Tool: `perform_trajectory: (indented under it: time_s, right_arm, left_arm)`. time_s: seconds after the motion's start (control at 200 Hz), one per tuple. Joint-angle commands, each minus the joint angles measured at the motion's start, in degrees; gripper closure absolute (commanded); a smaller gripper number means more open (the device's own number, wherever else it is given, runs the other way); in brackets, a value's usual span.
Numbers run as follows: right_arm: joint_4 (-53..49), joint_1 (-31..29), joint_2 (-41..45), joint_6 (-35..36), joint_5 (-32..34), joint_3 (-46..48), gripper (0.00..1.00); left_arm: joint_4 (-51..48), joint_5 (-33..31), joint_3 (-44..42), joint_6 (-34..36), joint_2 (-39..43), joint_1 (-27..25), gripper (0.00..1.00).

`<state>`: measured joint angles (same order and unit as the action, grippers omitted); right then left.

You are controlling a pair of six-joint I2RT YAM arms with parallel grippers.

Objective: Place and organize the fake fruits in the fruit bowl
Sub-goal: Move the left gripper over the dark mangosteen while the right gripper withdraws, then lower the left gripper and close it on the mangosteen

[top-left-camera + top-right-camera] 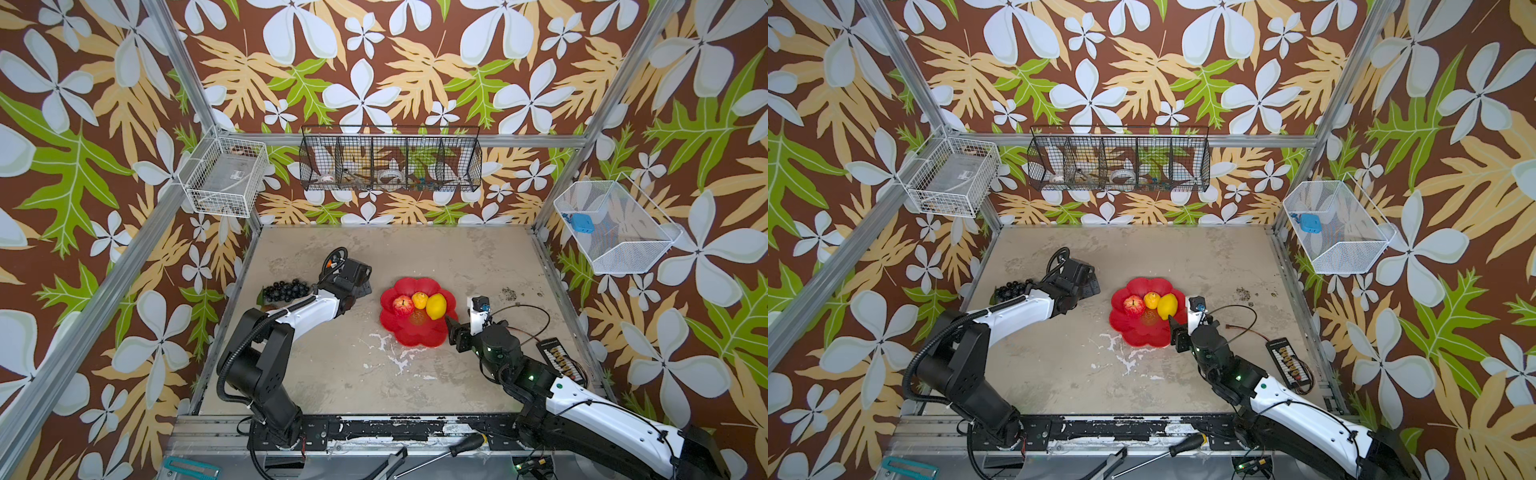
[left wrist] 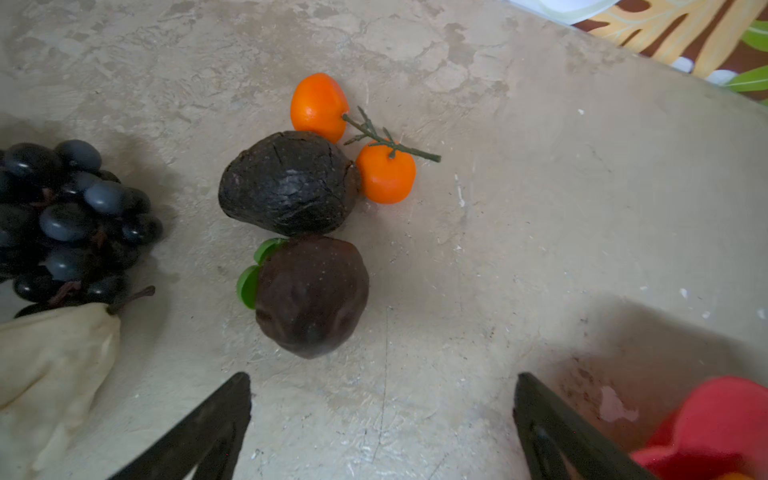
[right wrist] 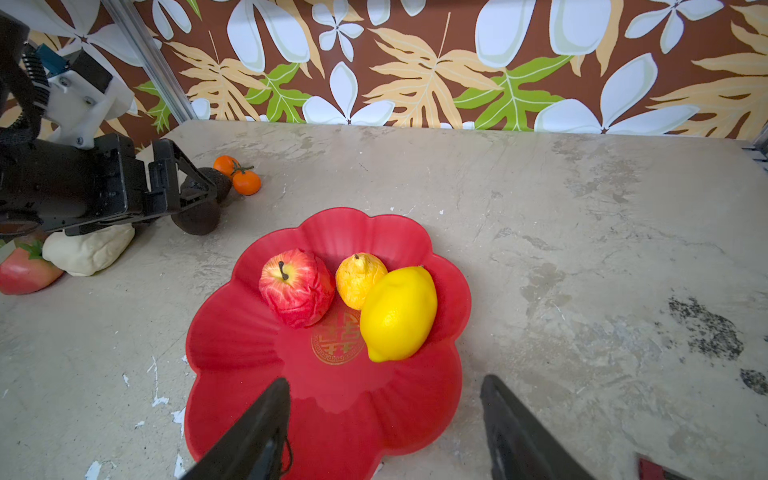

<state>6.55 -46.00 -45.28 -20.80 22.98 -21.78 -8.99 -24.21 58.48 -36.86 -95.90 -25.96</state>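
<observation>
The red fruit bowl [image 1: 415,334] [image 3: 332,415] holds a red apple [image 3: 296,286], a small yellow pear [image 3: 358,279] and a lemon [image 3: 398,313]. My right gripper [image 3: 384,380] [image 1: 453,328] hangs open and empty over the bowl's near rim. My left gripper [image 2: 382,378] [image 1: 365,286] is open above the table, just short of a dark brown fruit [image 2: 311,295]. Beyond that fruit lie a dark avocado [image 2: 289,183] and two stemmed oranges [image 2: 386,174]. A black grape bunch [image 2: 70,220] [image 1: 286,289] and a cream fruit [image 2: 50,374] lie to one side. A strawberry [image 3: 27,272] shows under the left arm.
On the walls hang a black wire basket [image 1: 390,160], a white basket [image 1: 226,176] and another white basket [image 1: 615,226] with a blue item. A black cabled device [image 1: 559,357] lies at the table's right edge. A screwdriver [image 1: 465,446] rests on the front rail.
</observation>
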Motion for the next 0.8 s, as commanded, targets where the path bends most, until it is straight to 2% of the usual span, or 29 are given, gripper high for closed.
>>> perform_trajectory:
  time_s: [0.0,0.43,0.791]
  right_arm:
    - [3.4,0.0,-0.1,-0.9,1.8,0.6,0.28]
    - [3.8,0.0,0.0,-1.3,1.4,1.3,0.28]
    - [4.0,0.0,-2.5,-1.5,1.4,0.8,0.28]
  left_arm:
    - [-3.4,-2.6,1.8,-1.5,-2.5,0.9,0.00]
    - [-6.3,-7.3,6.8,-1.8,-11.0,2.6,0.00]
    - [-4.6,-8.9,1.8,-1.7,-7.6,3.5,0.00]
